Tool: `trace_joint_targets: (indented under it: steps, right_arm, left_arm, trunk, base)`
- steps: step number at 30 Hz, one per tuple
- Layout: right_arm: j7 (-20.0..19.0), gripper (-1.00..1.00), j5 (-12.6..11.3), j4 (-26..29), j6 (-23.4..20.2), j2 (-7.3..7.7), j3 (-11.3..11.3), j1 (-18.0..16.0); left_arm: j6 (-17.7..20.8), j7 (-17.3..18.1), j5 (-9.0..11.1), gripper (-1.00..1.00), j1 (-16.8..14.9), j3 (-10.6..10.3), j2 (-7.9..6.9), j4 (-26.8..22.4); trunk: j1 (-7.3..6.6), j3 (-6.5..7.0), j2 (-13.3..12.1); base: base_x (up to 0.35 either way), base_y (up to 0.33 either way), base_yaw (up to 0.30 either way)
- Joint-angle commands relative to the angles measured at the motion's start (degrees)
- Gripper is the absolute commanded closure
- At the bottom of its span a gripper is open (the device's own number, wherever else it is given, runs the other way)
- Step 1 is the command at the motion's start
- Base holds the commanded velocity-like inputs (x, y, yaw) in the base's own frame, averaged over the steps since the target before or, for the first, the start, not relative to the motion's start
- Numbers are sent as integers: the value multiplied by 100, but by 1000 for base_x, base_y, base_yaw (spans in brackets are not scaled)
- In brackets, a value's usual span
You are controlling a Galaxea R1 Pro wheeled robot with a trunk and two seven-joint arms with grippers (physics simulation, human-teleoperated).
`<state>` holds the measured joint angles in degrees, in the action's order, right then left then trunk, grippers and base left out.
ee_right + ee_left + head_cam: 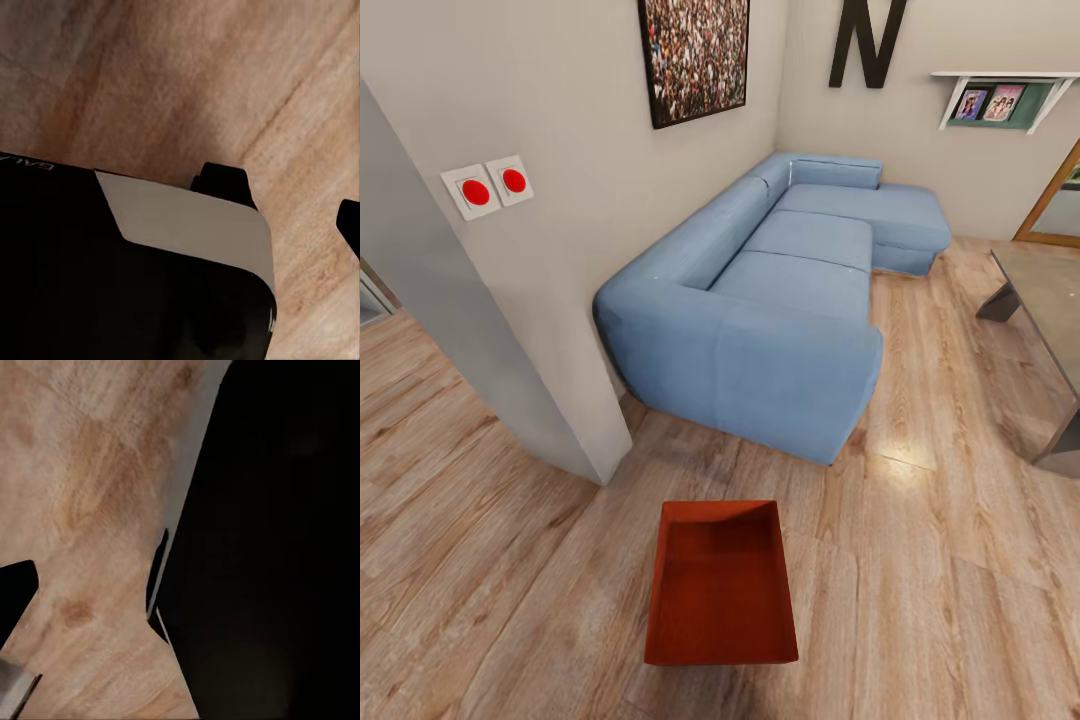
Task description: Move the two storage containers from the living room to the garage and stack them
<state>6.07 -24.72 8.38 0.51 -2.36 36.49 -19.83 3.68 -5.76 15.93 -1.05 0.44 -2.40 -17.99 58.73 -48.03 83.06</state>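
One storage container (721, 585) sits open-topped on the living room's wood-plank floor (920, 590), just before the blue sectional sofa (780, 300). A large black letter "N" (869, 40) hangs on the wall. A wall corner (575, 420) stands left of the container and a grey-brown table (1050, 320) right, with open planks between. Each wrist view shows dark robot body over planks; I cannot tell how either gripper's jaws stand.

1 storage container (721, 585) sits on the plank floor (920, 600) before the sofa (780, 300), which backs the wall (590, 130).
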Motion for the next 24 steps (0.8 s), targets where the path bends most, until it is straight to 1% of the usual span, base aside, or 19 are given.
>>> trace_joint_targets:
  steps: [1, 3, 4, 5, 7, 9, 10, 12, 13, 14, 15, 16, 18, 19, 20, 21, 22, 23, 24]
  right_arm:
    - [170, -100, -58, -1, -59, -204, 50, -397]
    - [354, -100, -64, -2, -257, -436, 48, -1003]
    - [403, -100, -65, -3, -327, -523, 48, -1261]
    - [421, -100, -66, -3, -353, -559, 49, -1369]
    - [507, -100, -81, -20, -423, -715, 35, -1829]
    - [577, -100, -126, -33, -441, -764, 1, -2036]
    - [712, -100, -280, -44, -439, -764, -115, -2257]
    - [820, -100, -475, -51, -384, -764, -249, -2395]
    - [828, -100, -501, -52, -365, -764, -268, -2414]
    - [831, -100, -539, -57, -288, -764, -294, -2450]
    - [829, -100, -537, -66, -234, -764, -283, -2461]
    - [826, -100, -523, -94, -192, -764, -272, -2469]
    - [819, -100, -497, -182, -155, -764, -263, -2473]
    - [735, -100, -453, -369, -39, -764, -259, -2473]
    - [628, -100, -438, -480, 75, -754, -258, -2474]
    - [557, -100, -432, -526, 139, -742, -258, -2476]
    - [225, -100, -428, -654, 314, -715, -262, -2477]
    - [145, -100, -429, -686, 341, -713, -263, -2476]
    - [-57, -100, -431, -792, 409, -722, -264, -2471]
  left_arm:
    - [149, -226, 33, -100, -238, 3, -35, -158]
    - [257, -505, 36, -100, -661, 4, -41, -328]
    - [305, -749, 30, -100, -847, 3, -17, -391]
    - [327, -871, 27, -100, -922, 2, -4, -417]
    - [452, -1526, 10, -100, -1160, -1, 62, -573]
    - [539, -1856, 4, -100, -1249, -2, 85, -721]
    - [766, -2139, 9, -100, -1340, -5, 92, -1155]
    - [1245, -2033, 10, -100, -1418, -7, 95, -1841]
    - [1346, -1969, 9, -100, -1447, -7, 96, -1948]
    - [1585, -1725, 13, -100, -1631, -8, 98, -2126]
    - [1692, -1571, 25, -100, -1810, -8, 99, -2132]
    - [1739, -1467, 16, -100, -2000, -13, 107, -2021]
    - [1759, -1402, -13, -100, -2180, -29, 127, -1824]
    - [1768, -1346, -65, -100, -2440, -48, 179, -1491]
    - [1748, -1323, -93, -100, -2607, -54, 214, -1296]
    - [1720, -1313, -101, -100, -2689, -58, 230, -1206]
    - [1509, -1259, -116, -100, -2915, -64, 291, -914]
    - [1446, -1251, -120, -100, -2947, -65, 314, -848]
    - [1273, -1229, -127, -100, -3010, -73, 395, -667]
  trunk:
    - [0, -4, 2]
    - [0, -4, 2]
    - [0, -4, 2]
    - [0, -4, 2]
    - [0, -4, 2]
    - [0, -4, 2]
    - [0, -4, 2]
    - [0, -4, 2]
    - [0, -4, 2]
    - [0, -4, 2]
    - [0, -4, 2]
    - [0, -4, 2]
    - [0, -4, 2]
    - [0, -4, 2]
    - [0, -4, 2]
    - [0, -4, 2]
    - [0, -4, 2]
    - [0, -4, 2]
    - [0, -4, 2]
  base:
    - [0, 0, 0]
    - [0, 0, 0]
    - [0, 0, 0]
    - [0, 0, 0]
    - [0, 0, 0]
    - [0, 0, 0]
    - [0, 0, 0]
    - [0, 0, 0]
    - [0, 0, 0]
    - [0, 0, 0]
    - [0, 0, 0]
    - [0, 0, 0]
    - [0, 0, 0]
    - [0, 0, 0]
    - [0, 0, 0]
    - [0, 0, 0]
    - [0, 0, 0]
    - [0, 0, 0]
    - [0, 0, 0]
